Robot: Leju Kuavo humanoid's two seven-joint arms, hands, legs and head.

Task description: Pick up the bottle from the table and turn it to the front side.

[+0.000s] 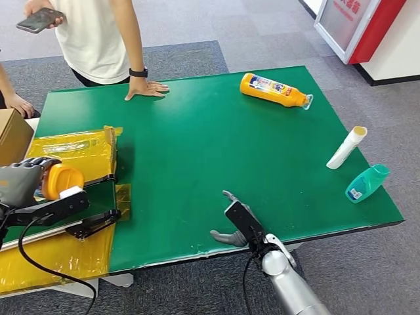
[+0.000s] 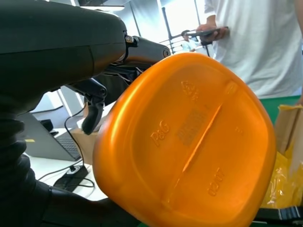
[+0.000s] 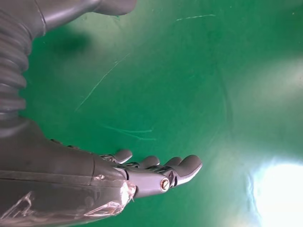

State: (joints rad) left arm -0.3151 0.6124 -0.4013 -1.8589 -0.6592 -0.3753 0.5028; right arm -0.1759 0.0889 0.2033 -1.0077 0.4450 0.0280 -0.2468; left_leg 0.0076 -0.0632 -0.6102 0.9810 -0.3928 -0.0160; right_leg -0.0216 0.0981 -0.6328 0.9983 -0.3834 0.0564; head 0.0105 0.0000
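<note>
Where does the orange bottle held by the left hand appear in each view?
Head view: orange bottle at far left, in the left hand.
Left wrist view: its base is close to the camera.
Right wrist view: not in it.
Shared landmark: green table.

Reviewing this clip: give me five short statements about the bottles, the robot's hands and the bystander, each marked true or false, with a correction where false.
1. The left hand holds an orange plastic bottle. True.
2. The right hand grips the white tube-shaped bottle. False: it holds nothing, fingers spread over the green table mat; the tube lies apart, near the mat's right edge.
3. A second orange labelled bottle lies on its side at the mat's far side. True.
4. The teal bottle stands upright. False: it lies on its side.
5. A person's hand rests flat on the mat's far edge. True.
</note>
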